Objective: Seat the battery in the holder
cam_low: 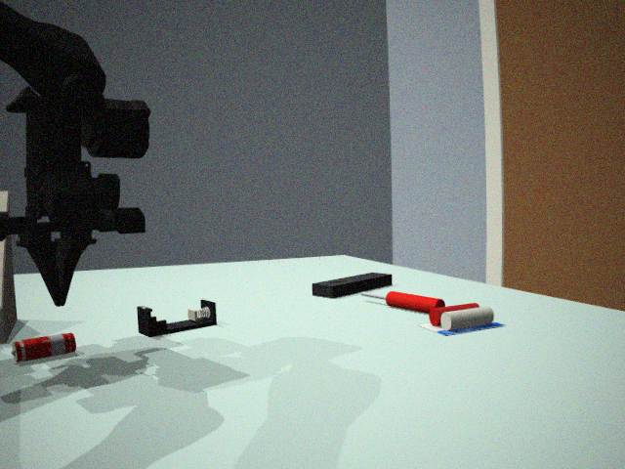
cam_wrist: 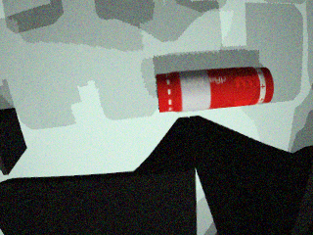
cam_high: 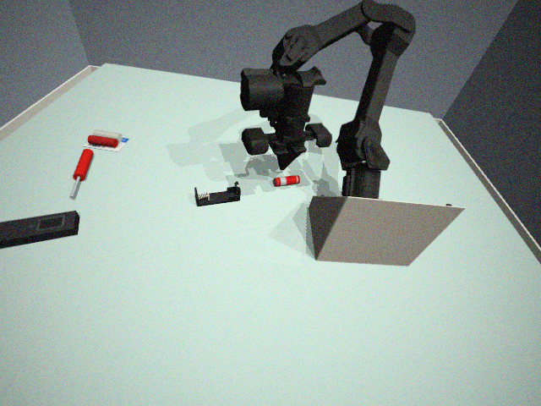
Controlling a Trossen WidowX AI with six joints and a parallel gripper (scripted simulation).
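The red battery with a pale band lies on its side on the table, outside the holder. Its plus-marked end is at the right in the wrist view. The black holder stands upright and empty; its spring is at the left end in the top view and at the right end in the exterior view. In the top view the battery lies to the right of the holder. My gripper is shut with nothing between its fingertips, above the table and the battery, apart from it.
A beige slanted block stands in front of the arm's base. A red-handled screwdriver, a red cylinder beside a white one, and a black box-shaped device lie beyond the holder from the battery.
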